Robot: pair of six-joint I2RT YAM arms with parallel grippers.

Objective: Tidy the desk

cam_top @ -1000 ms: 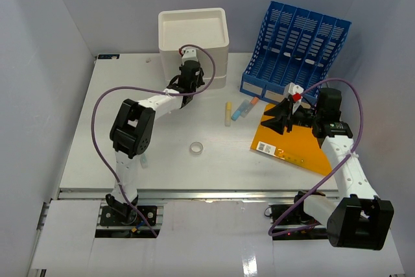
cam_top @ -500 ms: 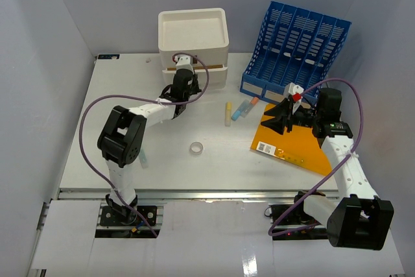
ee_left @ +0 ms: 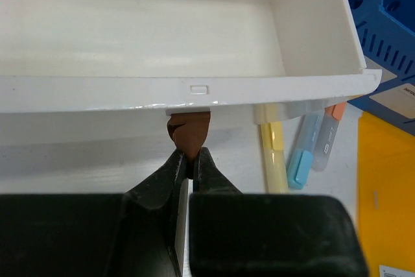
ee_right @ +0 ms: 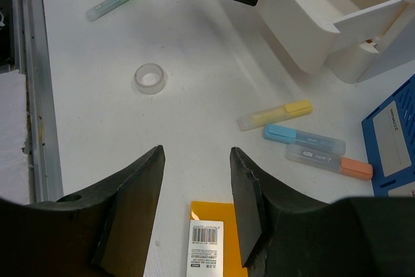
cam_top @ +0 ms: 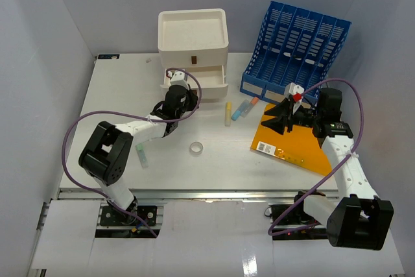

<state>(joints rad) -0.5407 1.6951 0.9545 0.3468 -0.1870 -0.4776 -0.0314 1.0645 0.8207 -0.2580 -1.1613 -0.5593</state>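
Top view: the big white surface [cam_top: 117,102] fills the middle, with both arms at its near edge. A white box [cam_top: 192,30] and a blue rack [cam_top: 301,43] sit at the back. One drawer [ee_left: 194,85] of the box sticks out. The left gripper [ee_left: 192,160] is clenched on the drawer's brown tab [ee_left: 189,131]. The right gripper [ee_right: 196,154] is released, holding nothing, over an orange folder [cam_top: 298,147]. Three pens [ee_right: 301,137] lie near the rack. A tape ring [cam_top: 197,148] lies mid-surface, and a green pen [cam_top: 141,157] lies by the left arm.
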